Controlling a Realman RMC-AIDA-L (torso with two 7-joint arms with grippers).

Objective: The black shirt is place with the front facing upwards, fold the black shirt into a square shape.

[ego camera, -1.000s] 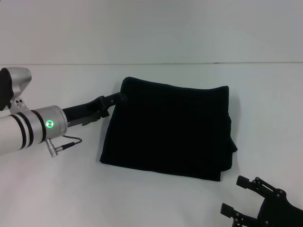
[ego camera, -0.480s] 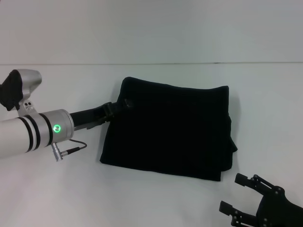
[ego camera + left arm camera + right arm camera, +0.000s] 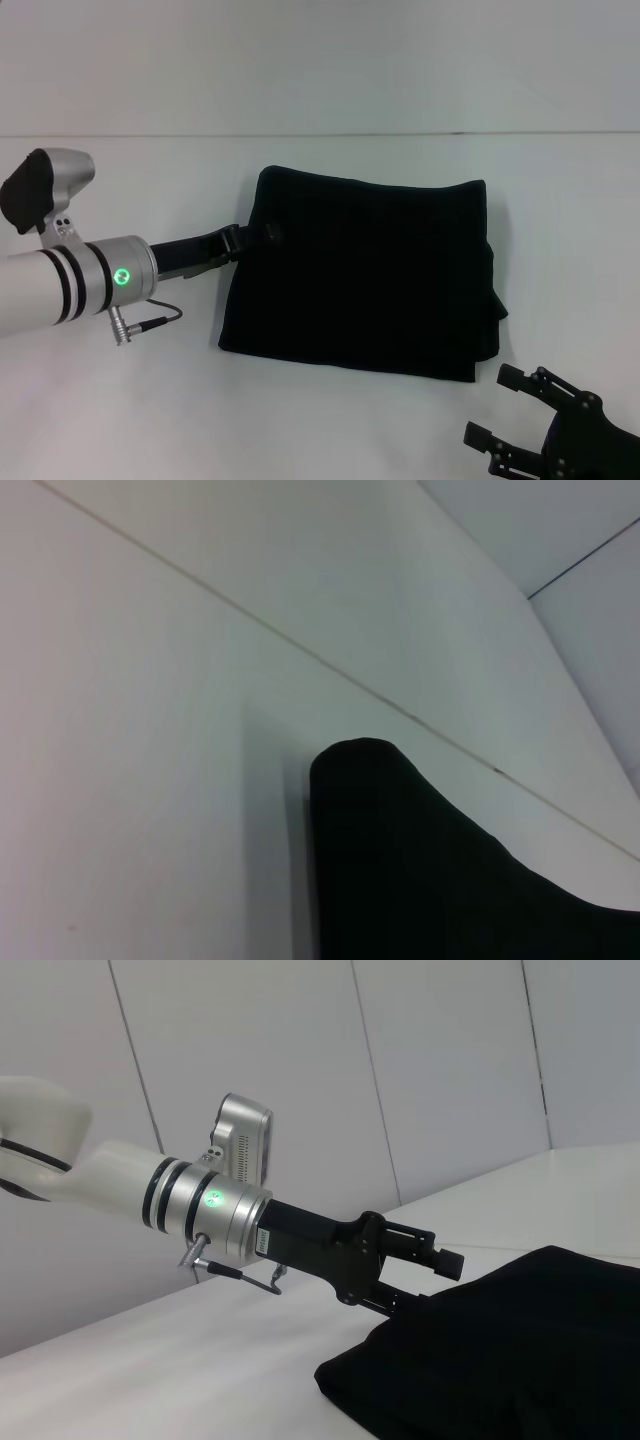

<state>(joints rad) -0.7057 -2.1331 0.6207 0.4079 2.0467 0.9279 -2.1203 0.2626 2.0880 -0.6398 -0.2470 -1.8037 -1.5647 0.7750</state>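
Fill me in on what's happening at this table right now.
The robot is folding the black shirt, which already lies as a roughly square bundle on the white table. The left gripper is at the shirt's left edge, with one finger above the fabric and one under it in the right wrist view. The right gripper sits open near the robot, off the shirt's near right corner, touching nothing.

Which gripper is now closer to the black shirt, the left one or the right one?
The left. The left gripper touches the left edge of the black shirt; the right gripper sits apart, off its near right corner.
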